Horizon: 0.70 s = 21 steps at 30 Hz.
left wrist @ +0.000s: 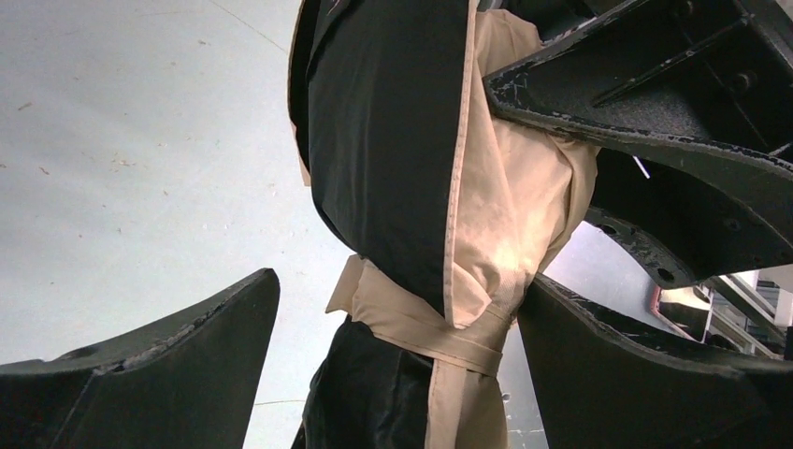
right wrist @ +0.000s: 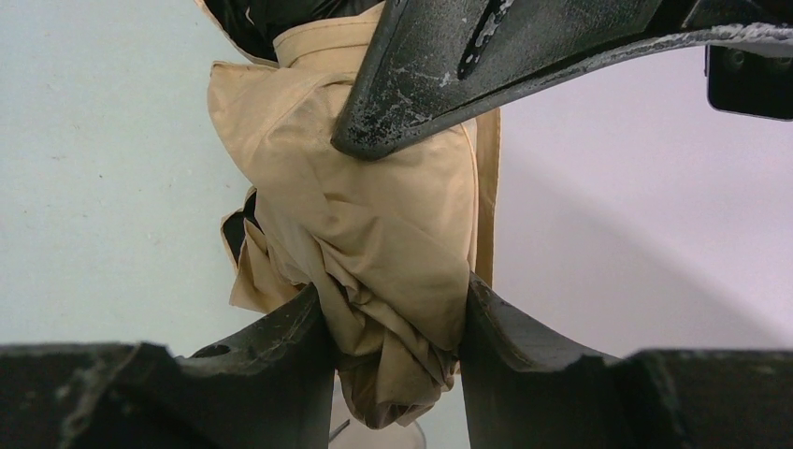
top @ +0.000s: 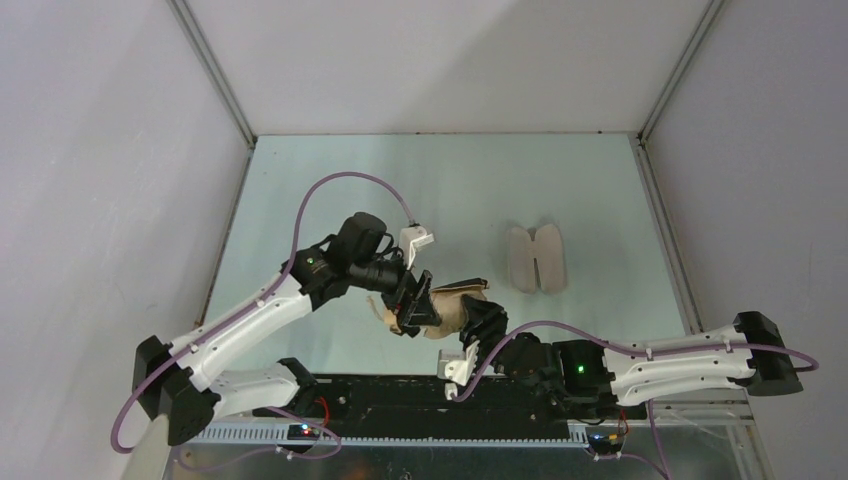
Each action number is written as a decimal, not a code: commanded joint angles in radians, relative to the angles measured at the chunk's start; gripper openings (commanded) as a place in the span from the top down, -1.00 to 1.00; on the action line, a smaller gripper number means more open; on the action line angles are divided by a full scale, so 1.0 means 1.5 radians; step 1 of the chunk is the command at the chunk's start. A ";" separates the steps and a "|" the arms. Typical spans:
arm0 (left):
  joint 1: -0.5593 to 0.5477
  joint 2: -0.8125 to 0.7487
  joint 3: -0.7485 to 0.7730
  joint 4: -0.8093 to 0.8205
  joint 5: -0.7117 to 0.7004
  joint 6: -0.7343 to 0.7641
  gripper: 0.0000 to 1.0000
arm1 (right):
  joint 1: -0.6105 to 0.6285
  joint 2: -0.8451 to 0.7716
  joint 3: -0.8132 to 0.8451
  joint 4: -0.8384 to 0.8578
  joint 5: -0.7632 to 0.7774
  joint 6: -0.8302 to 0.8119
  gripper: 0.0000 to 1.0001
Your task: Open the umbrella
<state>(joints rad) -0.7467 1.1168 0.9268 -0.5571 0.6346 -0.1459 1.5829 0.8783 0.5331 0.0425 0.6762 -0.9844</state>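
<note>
The umbrella (top: 455, 303) is a folded tan bundle with black folds, held just above the table between both grippers. In the left wrist view the umbrella (left wrist: 524, 187) has its closing strap (left wrist: 439, 332) wrapped round it. My left gripper (left wrist: 400, 285) is open around it: the right finger touches the fabric and the left finger stands apart. In the top view the left gripper (top: 412, 305) is at the umbrella's left end. My right gripper (right wrist: 393, 290) is shut on the umbrella's bunched fabric (right wrist: 374, 206); in the top view it (top: 480, 322) is at the near right end. Handle and shaft are hidden.
A small pale flat fabric sleeve (top: 535, 258) lies on the table to the right of the umbrella. Grey walls enclose the pale green table (top: 450, 190) on the left, back and right. The arms' base rail (top: 430, 400) runs along the near edge.
</note>
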 commanded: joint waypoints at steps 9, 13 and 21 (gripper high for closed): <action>-0.019 0.014 0.013 0.026 0.133 0.017 -0.28 | 0.009 -0.034 0.017 0.126 0.001 -0.001 0.95; -0.029 0.003 0.009 0.035 0.161 0.016 0.14 | 0.008 -0.046 0.010 0.147 0.011 -0.001 0.92; -0.030 -0.030 0.008 0.069 0.148 -0.014 0.98 | -0.005 -0.051 -0.002 0.191 0.055 0.028 0.21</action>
<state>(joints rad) -0.7727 1.1202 0.9268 -0.5182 0.8131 -0.1398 1.5951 0.8387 0.5041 0.0887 0.6605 -1.0050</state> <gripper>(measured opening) 0.214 0.474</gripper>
